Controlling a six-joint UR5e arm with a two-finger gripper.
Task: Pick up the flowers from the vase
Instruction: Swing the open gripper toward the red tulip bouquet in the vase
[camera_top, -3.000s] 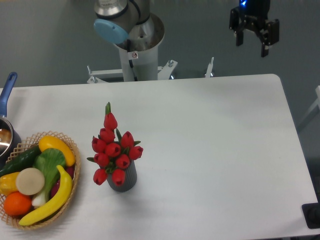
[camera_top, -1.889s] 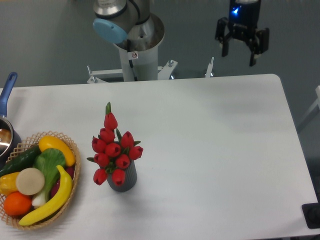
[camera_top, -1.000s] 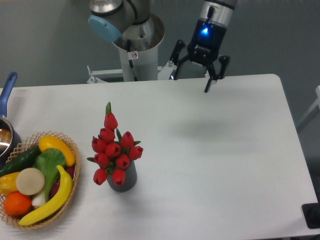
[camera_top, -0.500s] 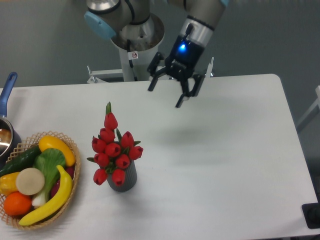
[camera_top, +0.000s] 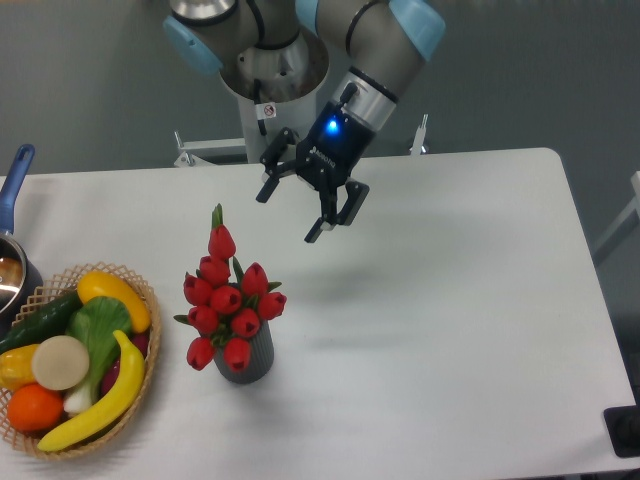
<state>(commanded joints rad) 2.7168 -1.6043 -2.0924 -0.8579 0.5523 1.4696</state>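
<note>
At the far left edge of the white table (camera_top: 450, 300) sits a metal pot (camera_top: 10, 275), only partly in view, its blue handle (camera_top: 14, 185) pointing up and away. Just beside it, toward the front left corner, a wicker basket (camera_top: 140, 375) holds mixed produce: a cucumber, a yellow pepper, a leafy green piece, a pale round slice, an orange and a long banana (camera_top: 105, 400) along its right rim.

Right of the basket, near but apart from it, stands the vase (camera_top: 250, 362), dark grey with a ribbed side, upright on the tabletop. The flowers (camera_top: 228, 300) are seated in it: a cluster of red tulip buds spreading wider than the vase and hiding its mouth, with one taller bud and a green leaf tip rising at the upper left of the bunch.

Further right and higher in the view, the arm reaches down from its base at the back edge of the table. The gripper (camera_top: 290, 212) hangs in the air above the table, up and to the right of the flowers and clear of them, tilted toward the left. Its two fingers (camera_top: 270, 183) are spread wide with nothing between them, and a blue light glows on the wrist
</note>
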